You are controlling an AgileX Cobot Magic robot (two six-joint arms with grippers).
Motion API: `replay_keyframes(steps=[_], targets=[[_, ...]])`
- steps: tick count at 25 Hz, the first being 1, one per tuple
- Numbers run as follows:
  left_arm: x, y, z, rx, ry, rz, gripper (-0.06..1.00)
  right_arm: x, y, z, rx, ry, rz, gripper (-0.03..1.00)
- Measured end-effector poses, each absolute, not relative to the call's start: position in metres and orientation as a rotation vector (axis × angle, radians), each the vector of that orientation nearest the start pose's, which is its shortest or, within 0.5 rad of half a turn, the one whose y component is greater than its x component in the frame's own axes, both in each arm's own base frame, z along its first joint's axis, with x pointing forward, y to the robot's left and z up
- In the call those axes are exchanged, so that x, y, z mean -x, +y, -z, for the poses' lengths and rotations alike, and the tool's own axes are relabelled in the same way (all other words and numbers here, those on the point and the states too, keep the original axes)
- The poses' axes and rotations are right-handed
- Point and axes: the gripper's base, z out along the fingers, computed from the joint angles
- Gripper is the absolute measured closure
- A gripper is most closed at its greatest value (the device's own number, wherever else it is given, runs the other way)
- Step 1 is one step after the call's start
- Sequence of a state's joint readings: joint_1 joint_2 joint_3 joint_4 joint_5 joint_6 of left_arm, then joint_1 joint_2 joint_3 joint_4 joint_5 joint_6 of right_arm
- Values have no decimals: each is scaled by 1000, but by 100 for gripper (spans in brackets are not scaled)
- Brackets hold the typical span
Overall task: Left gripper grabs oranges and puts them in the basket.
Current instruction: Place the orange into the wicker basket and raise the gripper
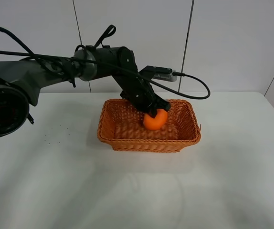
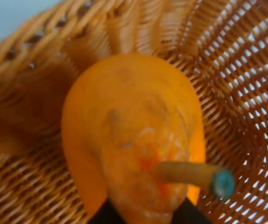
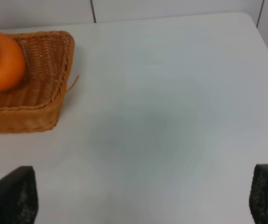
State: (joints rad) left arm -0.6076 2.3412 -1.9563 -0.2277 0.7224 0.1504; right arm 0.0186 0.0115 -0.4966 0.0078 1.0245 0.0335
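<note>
My left gripper (image 1: 152,110) reaches from the left over the woven wicker basket (image 1: 149,144) and is shut on the orange (image 1: 155,119). The orange sits low inside the basket, near its back middle; I cannot tell whether it touches the floor. In the left wrist view the orange (image 2: 129,126) fills the frame, its stem (image 2: 190,173) pointing to the right, with the black fingertips (image 2: 107,216) at its base and basket weave (image 2: 246,70) all around. In the right wrist view the orange (image 3: 1,60) and basket (image 3: 40,98) lie far off, and my right gripper (image 3: 138,198) is open and empty over bare table.
The basket stands at the back middle of a white table (image 1: 137,191). A black cable (image 1: 194,83) loops from the left arm above the basket's far side. A tiled wall (image 1: 223,43) runs behind the table.
</note>
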Motion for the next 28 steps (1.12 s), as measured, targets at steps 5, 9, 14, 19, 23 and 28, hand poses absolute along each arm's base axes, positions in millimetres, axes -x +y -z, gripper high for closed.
replay_keyframes(steps=[5,9,14,19,23,28], targets=[[-418,-308,-149,-824,2549,410,82,1,1,-279,-15,2023,-42,27],[-418,-308,-147,-825,2553,409,82,1,1,-279,-15,2023,-42,27],[-418,-308,-146,-825,2554,409,82,1,1,-279,-15,2023,-42,27],[-416,-307,-145,-837,2577,406,70,1,1,-279,-15,2023,-42,27],[-415,-306,-145,-841,2586,405,36,1,1,-279,-15,2023,-42,27],[-415,-305,-144,-857,2589,384,6,1,1,-279,-15,2023,-42,27]])
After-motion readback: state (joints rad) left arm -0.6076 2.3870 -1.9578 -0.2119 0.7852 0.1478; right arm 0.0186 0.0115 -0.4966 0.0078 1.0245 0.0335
